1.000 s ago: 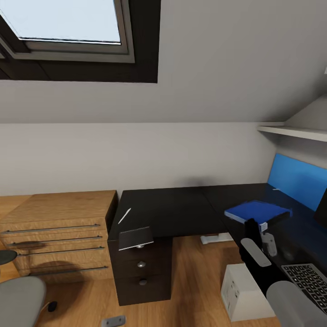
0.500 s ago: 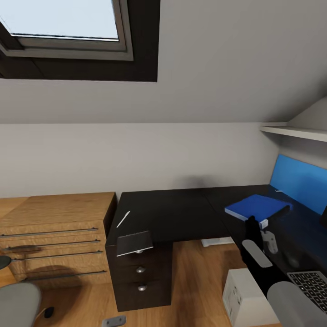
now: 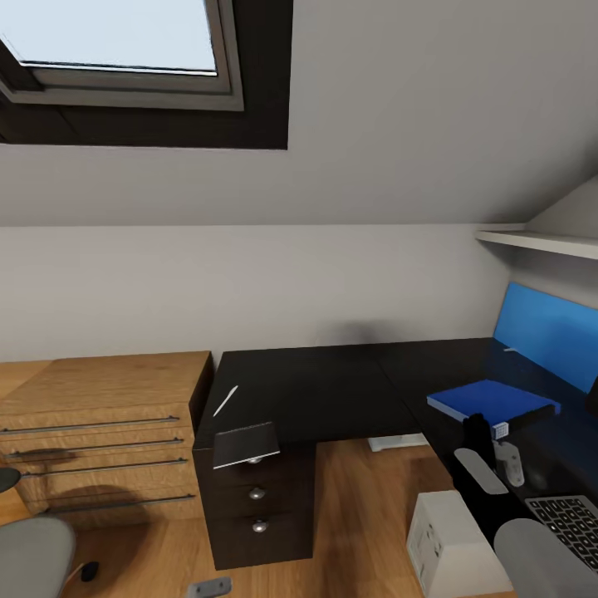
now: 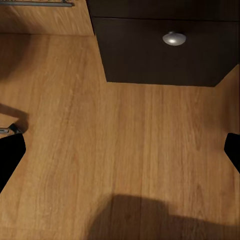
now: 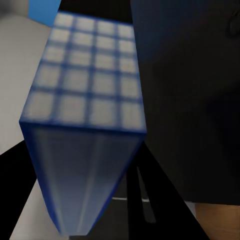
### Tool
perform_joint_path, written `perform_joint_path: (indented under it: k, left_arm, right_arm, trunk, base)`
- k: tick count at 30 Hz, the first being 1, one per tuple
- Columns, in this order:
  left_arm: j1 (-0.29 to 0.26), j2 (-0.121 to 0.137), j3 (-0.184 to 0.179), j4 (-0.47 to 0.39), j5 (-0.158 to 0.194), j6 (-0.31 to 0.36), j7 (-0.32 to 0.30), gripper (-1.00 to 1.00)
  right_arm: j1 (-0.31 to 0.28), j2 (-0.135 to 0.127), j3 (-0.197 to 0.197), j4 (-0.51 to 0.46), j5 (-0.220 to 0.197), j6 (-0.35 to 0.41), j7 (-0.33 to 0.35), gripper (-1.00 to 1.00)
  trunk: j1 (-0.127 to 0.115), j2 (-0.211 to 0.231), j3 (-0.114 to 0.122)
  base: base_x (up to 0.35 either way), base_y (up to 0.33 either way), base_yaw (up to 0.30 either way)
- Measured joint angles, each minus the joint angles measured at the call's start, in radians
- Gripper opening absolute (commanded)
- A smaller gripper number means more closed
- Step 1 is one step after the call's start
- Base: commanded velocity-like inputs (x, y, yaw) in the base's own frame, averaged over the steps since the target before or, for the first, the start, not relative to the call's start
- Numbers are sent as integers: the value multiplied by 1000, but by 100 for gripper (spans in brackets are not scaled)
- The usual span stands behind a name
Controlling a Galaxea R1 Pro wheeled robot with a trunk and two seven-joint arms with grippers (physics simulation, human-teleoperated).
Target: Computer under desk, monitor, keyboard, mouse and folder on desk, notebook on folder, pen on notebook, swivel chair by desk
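My right gripper is shut on the blue folder and holds it just above the right wing of the black desk. In the right wrist view the folder sits between the dark fingers. A white pen lies on the desk's left part, and a dark notebook rests at the front edge over the drawers. The keyboard shows at the lower right. The white computer stands on the floor under the desk. My left gripper hangs open over the wooden floor.
A wooden dresser stands left of the desk's drawer unit, whose knob is seen from the left wrist. The grey swivel chair is at the lower left. A blue panel and a shelf line the right wall.
My right gripper has carried the blue folder to the right and a little toward me over the desk. The head view shifted slightly at first; pen and notebook stay put.
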Motion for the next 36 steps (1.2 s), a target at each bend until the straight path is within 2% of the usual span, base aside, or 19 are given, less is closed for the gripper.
perform_joint_path:
  k: [4,18,31,36]
  left_arm:
    - [0,0,0,-2,1,1,-1,100]
    - [0,-13,1,-3,2,3,-1,100]
    - [0,-14,1,-2,2,3,-1,100]
    - [0,-14,2,-2,2,2,-1,100]
  right_arm:
    - [-1,-1,0,2,-1,1,0,-100]
    - [-1,1,-1,-1,-3,3,-1,-100]
    - [-1,1,-2,-3,-5,11,-3,-100]
    - [-1,2,-1,-3,-4,12,-3,-100]
  trunk:
    - [0,0,0]
    - [54,-98,-44]
    - [103,-189,-85]
    - [104,-189,-85]
  base:
    - [0,0,0]
    - [0,0,0]
    - [0,0,0]
    - [0,0,0]
